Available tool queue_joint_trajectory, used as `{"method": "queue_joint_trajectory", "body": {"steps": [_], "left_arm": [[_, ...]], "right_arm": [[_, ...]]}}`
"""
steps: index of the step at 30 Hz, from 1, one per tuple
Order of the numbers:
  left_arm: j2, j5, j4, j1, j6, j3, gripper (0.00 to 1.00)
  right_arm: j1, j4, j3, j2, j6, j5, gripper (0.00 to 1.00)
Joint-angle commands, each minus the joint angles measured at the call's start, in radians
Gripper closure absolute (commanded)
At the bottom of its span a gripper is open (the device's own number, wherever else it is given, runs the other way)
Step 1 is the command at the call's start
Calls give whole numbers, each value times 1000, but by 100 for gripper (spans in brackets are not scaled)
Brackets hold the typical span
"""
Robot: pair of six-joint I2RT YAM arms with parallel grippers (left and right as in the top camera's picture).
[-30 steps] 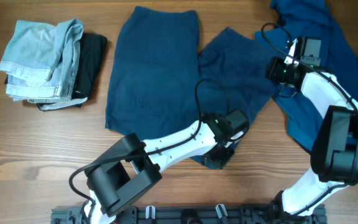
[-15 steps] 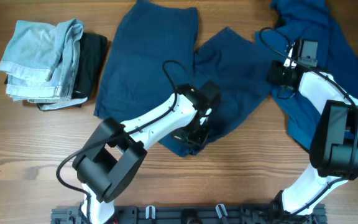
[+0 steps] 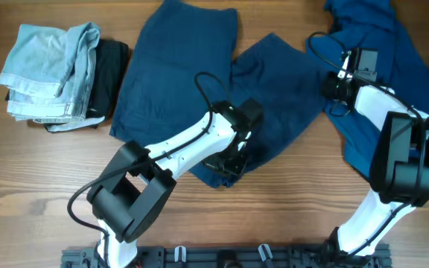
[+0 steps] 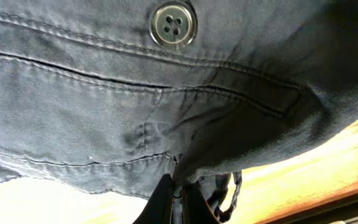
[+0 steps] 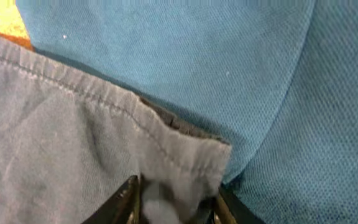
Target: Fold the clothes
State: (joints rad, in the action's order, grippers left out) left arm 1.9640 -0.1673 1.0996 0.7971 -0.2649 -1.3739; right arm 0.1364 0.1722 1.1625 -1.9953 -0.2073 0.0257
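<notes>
Navy trousers [image 3: 177, 82] lie spread in the middle of the table, one leg toward the back left, the other [image 3: 289, 82] toward the right. My left gripper [image 3: 229, 165] is shut on the trousers' waist edge [image 4: 185, 168] at the front; a button [image 4: 173, 25] shows above it. My right gripper [image 3: 332, 88] is closing on the hem corner of the right leg [image 5: 173, 155]. A second, brighter blue garment [image 3: 393, 67] lies under it at the back right and shows in the right wrist view [image 5: 229, 62].
A pale blue denim piece [image 3: 51, 71] lies folded at the back left over a black piece [image 3: 110, 74]. The wooden table [image 3: 43, 186] shows around the clothes.
My left gripper has dragged the trousers' waist edge from the front centre toward the left, bunching the cloth. The right gripper has stayed put at the leg hem.
</notes>
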Motion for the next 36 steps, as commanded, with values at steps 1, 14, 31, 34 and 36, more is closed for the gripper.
{"method": "queue_joint_trajectory", "body": {"steps": [1,14,31,34,36], "left_arm": [[7,35,8,-5,-5,-14,96],[7,78,13,-15,-56,-14,96],[-177,138,300,-205,-188,-14,96],[-196,149,361,-106,-314,-14,96],[-235,208,382,-50,-450,-14,96]], "right_arm": [[2,-11,16,-22,-2,23,73],[2,169,16,138,-31,-29,96],[2,880,16,460,-150,10,96],[2,867,16,460,-113,20,96],[2,869,16,460,-104,20,96]]}}
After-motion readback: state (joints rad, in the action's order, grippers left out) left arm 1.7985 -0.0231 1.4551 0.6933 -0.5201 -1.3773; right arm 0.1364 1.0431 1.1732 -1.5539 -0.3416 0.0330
